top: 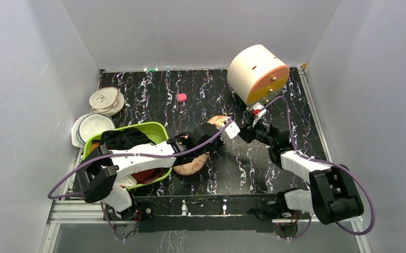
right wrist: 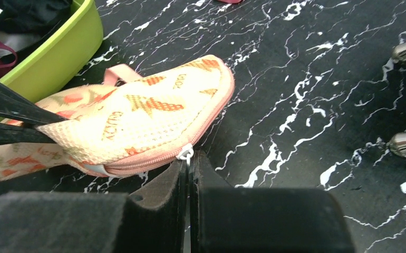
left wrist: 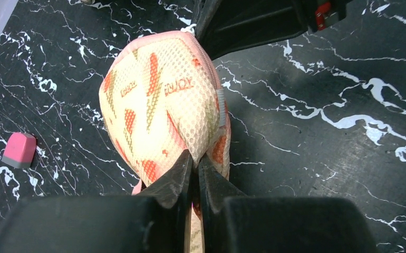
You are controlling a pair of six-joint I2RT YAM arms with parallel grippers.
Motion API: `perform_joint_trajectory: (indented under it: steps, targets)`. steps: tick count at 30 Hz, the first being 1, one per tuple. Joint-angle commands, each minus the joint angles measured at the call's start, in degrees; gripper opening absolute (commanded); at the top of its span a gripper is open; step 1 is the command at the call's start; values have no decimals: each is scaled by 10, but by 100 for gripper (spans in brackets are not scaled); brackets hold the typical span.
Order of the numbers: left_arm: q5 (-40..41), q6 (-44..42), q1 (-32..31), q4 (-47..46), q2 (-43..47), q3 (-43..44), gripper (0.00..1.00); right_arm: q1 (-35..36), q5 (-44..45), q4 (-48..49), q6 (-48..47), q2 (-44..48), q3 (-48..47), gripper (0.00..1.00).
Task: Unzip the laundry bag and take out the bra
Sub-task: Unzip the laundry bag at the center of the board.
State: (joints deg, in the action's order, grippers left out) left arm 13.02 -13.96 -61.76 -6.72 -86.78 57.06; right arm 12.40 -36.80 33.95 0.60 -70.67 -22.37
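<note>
bare worktop [top: 206, 87] lies open behind the laundry bag [top: 190, 166]. the green basin [top: 156, 129] walls its left, the cream drum [top: 256, 71] fills the far right corner (a pink block [top: 181, 97] sits mid-back), and the left end effector [left wrist: 195, 166] clamps a fold of the bag and the right end effector [right wrist: 189, 161] its zip pull.

Left arm [top: 137, 155] is stretching low from its base toward the table's middle, wrist tilting down, left gripper [left wrist: 195, 158] pinching a fold of the bag [left wrist: 158, 100] with jaws pressed all but together. Right arm [top: 301, 162] is bending at the elbow and angling in toward the left one, forearm sloping down, right gripper [right wrist: 189, 161] sitting low with jaws fully closed, nipping the zip pull [right wrist: 185, 153] at their tips. The two grippers are facing each other, near but not touching.
</note>
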Motion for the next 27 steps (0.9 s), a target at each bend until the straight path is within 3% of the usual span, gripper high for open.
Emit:
perform_joint_trajectory:
  steps: [1, 4, 9, 16, 20, 24, 27]
  targets:
    - [21, 1, -5, 13, -9, 19, 8, -12, -33, -31, 22, 4, -38, 0]
    - [5, 13, -5, 18, -14, 24, 20, -13, -52, -67, 27, 6, -46, 0]
    - [-26, 53, -5, 33, -22, 44, 41, -12, -88, -44, 48, 29, -18, 0]
    - [-43, 177, -5, 96, -58, 127, 64, -12, -94, -52, 55, 48, -2, 0]
    - [11, 246, -5, 153, -93, 178, 63, -12, -91, -40, 62, 61, 7, 0]
    - [84, 282, -5, 205, -140, 224, 46, -12, -104, -26, 67, 68, 15, 0]
    - [68, 286, -5, 235, -167, 258, 38, -12, -101, -20, 69, 74, 19, 0]
